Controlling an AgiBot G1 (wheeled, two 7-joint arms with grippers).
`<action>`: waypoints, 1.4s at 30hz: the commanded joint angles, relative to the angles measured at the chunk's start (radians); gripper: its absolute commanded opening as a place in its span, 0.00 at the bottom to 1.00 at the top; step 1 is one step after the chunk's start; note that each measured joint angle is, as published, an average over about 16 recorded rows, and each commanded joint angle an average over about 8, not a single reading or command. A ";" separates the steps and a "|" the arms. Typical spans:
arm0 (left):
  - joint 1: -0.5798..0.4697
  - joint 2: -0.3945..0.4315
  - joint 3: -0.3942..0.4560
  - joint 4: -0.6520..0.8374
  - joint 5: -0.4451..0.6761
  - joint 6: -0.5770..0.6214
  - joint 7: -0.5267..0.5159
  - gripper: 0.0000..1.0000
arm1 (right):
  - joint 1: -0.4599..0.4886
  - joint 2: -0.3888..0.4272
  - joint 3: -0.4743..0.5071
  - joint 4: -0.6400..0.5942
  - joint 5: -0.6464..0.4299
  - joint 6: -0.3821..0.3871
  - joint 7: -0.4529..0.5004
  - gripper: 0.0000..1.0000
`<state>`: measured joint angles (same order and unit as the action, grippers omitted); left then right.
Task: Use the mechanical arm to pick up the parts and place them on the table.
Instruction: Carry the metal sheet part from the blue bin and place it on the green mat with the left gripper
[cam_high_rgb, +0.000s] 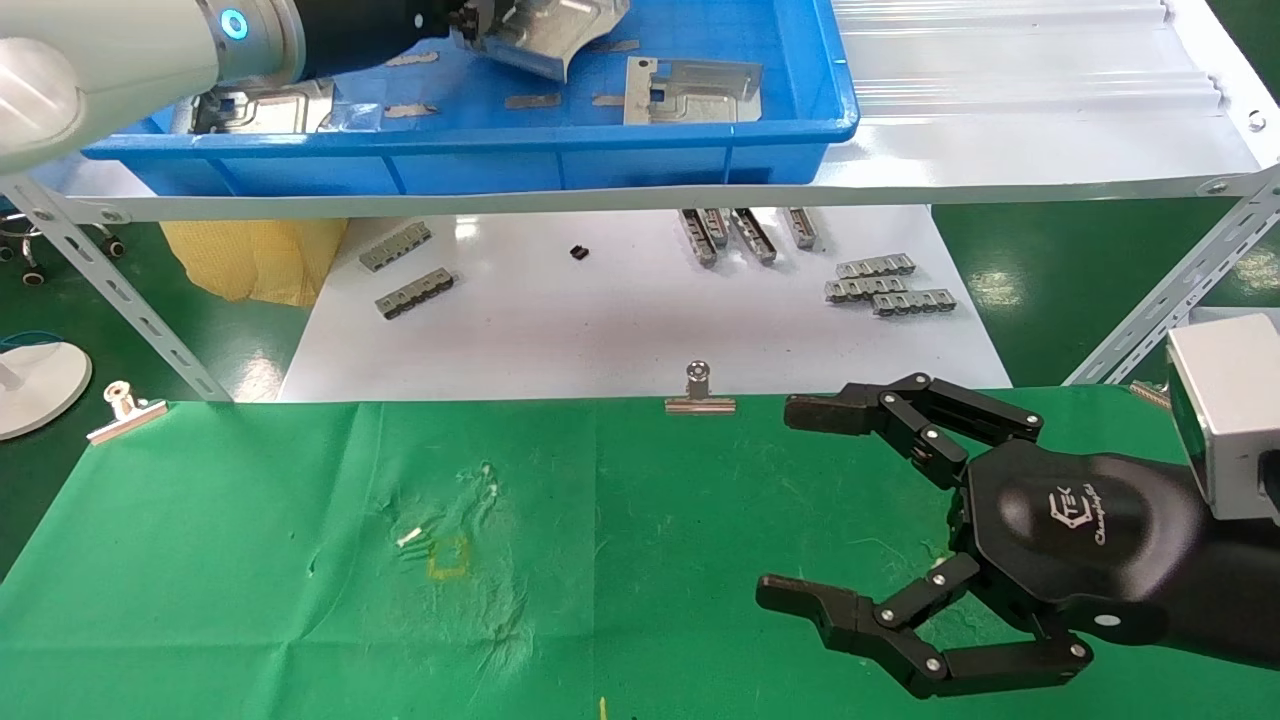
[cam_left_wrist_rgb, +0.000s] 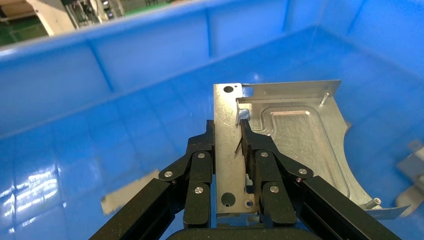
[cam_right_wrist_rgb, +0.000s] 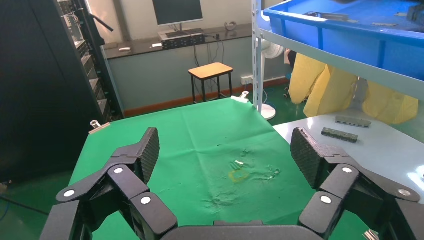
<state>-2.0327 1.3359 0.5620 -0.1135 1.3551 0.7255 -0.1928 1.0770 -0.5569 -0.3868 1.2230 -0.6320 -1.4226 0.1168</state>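
Note:
My left gripper (cam_left_wrist_rgb: 227, 131) is shut on the flange of a silver part (cam_left_wrist_rgb: 295, 135) and holds it inside the blue bin (cam_high_rgb: 600, 150) on the shelf; the held part shows in the head view (cam_high_rgb: 545, 35) at the top. Two more parts lie in the bin, one at the middle right (cam_high_rgb: 690, 92) and one at the left (cam_high_rgb: 265, 105). My right gripper (cam_high_rgb: 790, 500) is open and empty, hovering over the right side of the green table (cam_high_rgb: 300, 560). In the right wrist view its fingers (cam_right_wrist_rgb: 147, 150) frame bare green cloth (cam_right_wrist_rgb: 215, 140).
The white corrugated shelf (cam_high_rgb: 1000, 80) carries the bin. Below it a glossy white board (cam_high_rgb: 600, 310) holds small grey comb-like strips (cam_high_rgb: 885, 290). Binder clips (cam_high_rgb: 699, 392) grip the cloth's far edge. A faint yellow square mark (cam_high_rgb: 447, 557) sits mid-table. Angled shelf legs (cam_high_rgb: 120, 290) stand at both sides.

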 joint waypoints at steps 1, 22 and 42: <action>-0.004 -0.001 -0.005 -0.005 -0.012 -0.001 0.005 0.00 | 0.000 0.000 0.000 0.000 0.000 0.000 0.000 1.00; 0.035 -0.341 -0.064 -0.128 -0.166 0.849 0.422 0.00 | 0.000 0.000 0.000 0.000 0.000 0.000 0.000 1.00; 0.324 -0.438 0.253 -0.303 -0.157 0.835 0.746 0.00 | 0.000 0.000 0.000 0.000 0.000 0.000 0.000 1.00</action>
<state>-1.7137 0.9013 0.8048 -0.4028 1.1982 1.5543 0.5490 1.0771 -0.5569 -0.3868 1.2230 -0.6319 -1.4226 0.1168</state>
